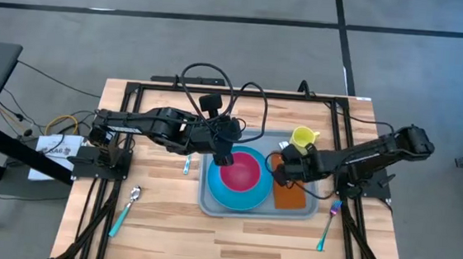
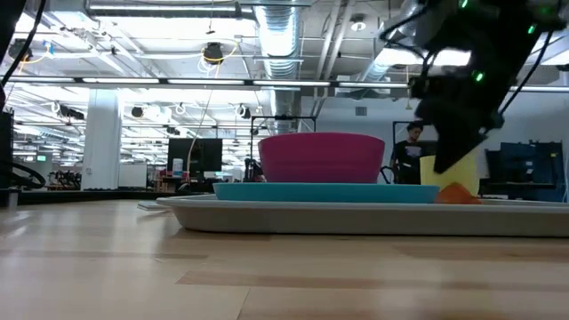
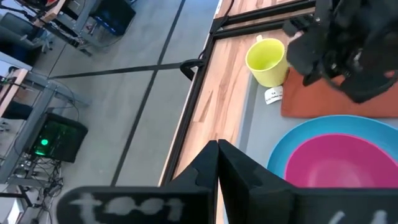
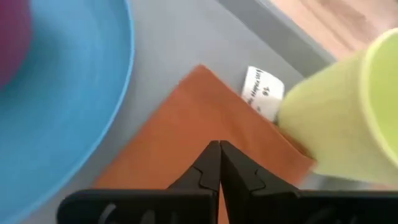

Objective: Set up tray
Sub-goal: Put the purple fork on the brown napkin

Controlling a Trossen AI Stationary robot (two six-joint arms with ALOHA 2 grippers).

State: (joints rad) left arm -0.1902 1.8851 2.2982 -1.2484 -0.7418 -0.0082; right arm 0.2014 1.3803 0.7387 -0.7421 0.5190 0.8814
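The light grey-blue tray point(image 1: 308, 212) lies in the middle of the table. On it are a round blue plate point(image 1: 230, 197) with a pink bowl point(image 1: 241, 172) on top, an orange napkin point(image 1: 290, 196) and a yellow cup point(image 1: 302, 137) at the far right corner. My left gripper point(image 1: 224, 155) is shut and empty above the bowl's far left rim. My right gripper point(image 1: 282, 171) is shut just over the napkin point(image 4: 168, 130), between the plate point(image 4: 68, 99) and the cup point(image 4: 348, 118). In the low view its fingers point(image 2: 449, 160) end a little above the napkin point(image 2: 458, 191).
A teal-handled spoon point(image 1: 126, 208) lies on the table left of the tray, a small blue utensil point(image 1: 187, 166) lies by the tray's left rim, and a fork point(image 1: 327, 226) lies to its right. Black frame rails point(image 1: 243, 91) run around the table's edges.
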